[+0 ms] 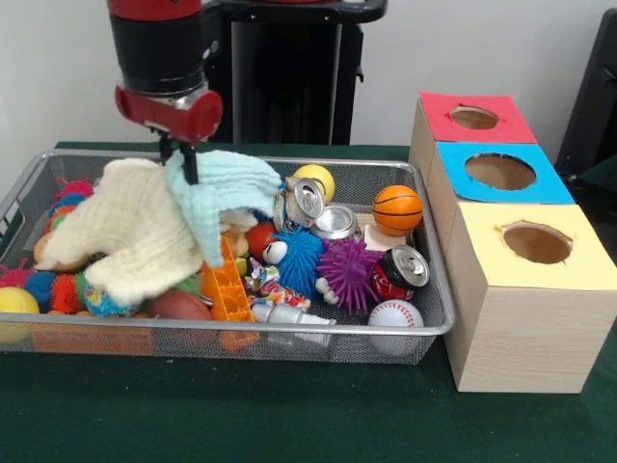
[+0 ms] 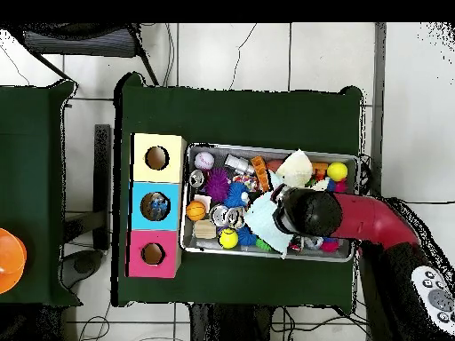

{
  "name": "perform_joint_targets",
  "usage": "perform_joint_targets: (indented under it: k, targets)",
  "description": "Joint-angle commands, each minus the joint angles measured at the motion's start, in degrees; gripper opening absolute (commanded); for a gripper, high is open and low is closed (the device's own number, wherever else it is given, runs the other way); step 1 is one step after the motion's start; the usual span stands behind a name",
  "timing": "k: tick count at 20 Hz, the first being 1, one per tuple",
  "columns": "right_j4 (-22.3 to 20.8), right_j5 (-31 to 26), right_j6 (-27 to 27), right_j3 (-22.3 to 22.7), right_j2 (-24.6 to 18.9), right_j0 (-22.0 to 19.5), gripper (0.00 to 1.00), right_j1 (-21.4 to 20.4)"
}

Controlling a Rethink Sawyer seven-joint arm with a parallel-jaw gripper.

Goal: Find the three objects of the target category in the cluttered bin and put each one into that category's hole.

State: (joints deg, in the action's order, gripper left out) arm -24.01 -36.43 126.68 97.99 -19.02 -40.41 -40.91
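Observation:
The bin (image 1: 289, 332) is a wide silver wire-mesh tray full of toys; it also shows in the overhead view (image 2: 267, 148). My gripper (image 1: 185, 162) hangs over the bin's back left part, shut on a pale mint cloth (image 1: 227, 198) that is pulled up and drapes down from it. A cream cloth (image 1: 130, 231) hangs from the gripper with the mint one, on its left. In the overhead view the arm (image 2: 355, 218) hides the gripper; the mint cloth (image 2: 264, 218) and cream cloth (image 2: 296, 168) show beside it.
Three wooden boxes stand right of the bin, with a red top (image 1: 474, 118), a blue top (image 1: 501, 172) and a yellow top (image 1: 536, 243), each with a round hole. The bin holds a basketball (image 1: 397, 208), a baseball (image 1: 393, 314), cans (image 1: 335, 222), spiky balls (image 1: 349, 270) and an orange block (image 1: 225, 286).

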Motion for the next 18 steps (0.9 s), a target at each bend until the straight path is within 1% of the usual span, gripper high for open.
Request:
perform_joint_targets:
  k: [1, 3, 14, 16, 18]
  targets:
    - [5.5, -3.2, 1.1, 8.3, -4.6, 4.2, 0.00, -6.9]
    - [6.8, -4.4, 2.1, 9.1, -3.6, 5.7, 0.00, -9.1]
    - [13.7, -8.6, 5.1, 13.6, 1.1, 11.9, 0.00, -18.0]
    - [14.3, -7.7, 5.5, 14.2, 1.6, 12.7, 0.00, -18.5]
    - [14.5, -6.5, 5.4, 14.3, 1.9, 13.2, 0.00, -17.9]
